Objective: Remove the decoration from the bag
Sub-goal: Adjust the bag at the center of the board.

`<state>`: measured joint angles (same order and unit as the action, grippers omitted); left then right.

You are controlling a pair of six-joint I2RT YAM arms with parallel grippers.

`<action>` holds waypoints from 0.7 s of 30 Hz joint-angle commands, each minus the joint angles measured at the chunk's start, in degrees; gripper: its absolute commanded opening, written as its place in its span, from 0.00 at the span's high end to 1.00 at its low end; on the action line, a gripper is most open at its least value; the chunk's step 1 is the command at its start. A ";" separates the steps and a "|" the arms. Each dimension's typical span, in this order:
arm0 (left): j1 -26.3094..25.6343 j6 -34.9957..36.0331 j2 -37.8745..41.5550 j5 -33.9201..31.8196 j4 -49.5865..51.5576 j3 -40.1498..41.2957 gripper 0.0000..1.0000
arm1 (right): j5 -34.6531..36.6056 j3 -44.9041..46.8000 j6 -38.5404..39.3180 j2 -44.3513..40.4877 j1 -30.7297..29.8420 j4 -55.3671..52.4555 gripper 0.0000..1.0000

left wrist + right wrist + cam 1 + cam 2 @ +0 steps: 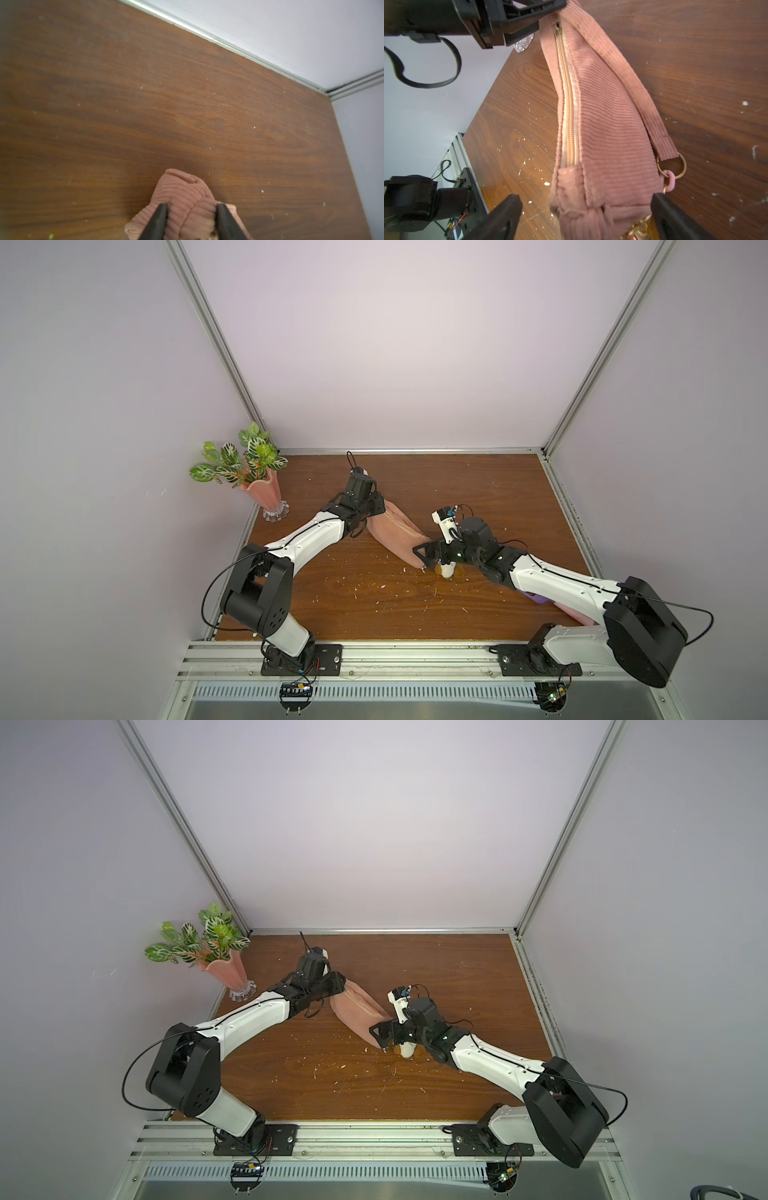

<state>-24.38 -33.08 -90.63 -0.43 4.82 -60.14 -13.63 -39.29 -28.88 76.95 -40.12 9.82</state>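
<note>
Two arms reach over a dark wood-grain tabletop (374, 605) speckled with white crumbs. Pale lilac walls box it in, and an aluminium rail (407, 451) edges its back and sides. A pink vase of green leaves (266, 493) stands in the far left corner.

The salmon corduroy bag (395, 531) lies slantwise mid-table, zipper (568, 104) facing up and strap (618, 62) alongside. The left gripper (192, 209) pinches the bag's far end, with ribbed cloth bunched between its jaws. The right gripper (584, 199) straddles the near end, jaws spread wide.

The decoration (445, 570), cream and brown, lies on the wood just under that gripper, at the bag's near tip. Bare wood stretches from the bag to the back and right rails.
</note>
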 commanded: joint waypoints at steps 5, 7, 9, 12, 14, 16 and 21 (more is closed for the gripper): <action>0.46 -0.87 4.91 -1.77 0.08 4.65 0.82 | -3.55 -4.94 -3.30 5.15 -0.29 7.28 0.01; 0.64 -1.61 6.67 -2.85 0.48 6.08 0.83 | -3.57 -6.42 -3.41 6.74 -0.24 7.68 0.01; 0.81 -2.39 8.45 -4.05 1.13 7.34 0.84 | -3.62 -8.00 -3.37 8.42 -0.24 7.88 0.01; 1.15 -3.16 11.17 -6.08 1.96 8.94 0.84 | -4.12 -10.43 -3.51 10.56 -0.29 8.19 0.01; 1.44 -3.37 12.37 -7.47 2.20 9.87 0.84 | -4.26 -11.53 -3.66 11.76 -0.28 8.61 0.01; 1.97 -3.43 13.15 -7.83 2.15 10.49 0.78 | -3.43 -12.08 -3.44 12.24 -0.26 8.67 0.00; 2.66 -2.95 13.26 -8.30 2.71 9.80 0.34 | 3.98 -11.91 -2.65 10.32 -0.07 7.59 0.00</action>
<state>-22.50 -36.10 -78.22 -6.87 6.72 -50.06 -14.28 -49.80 -31.79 89.45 -40.12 16.80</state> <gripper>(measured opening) 0.620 0.995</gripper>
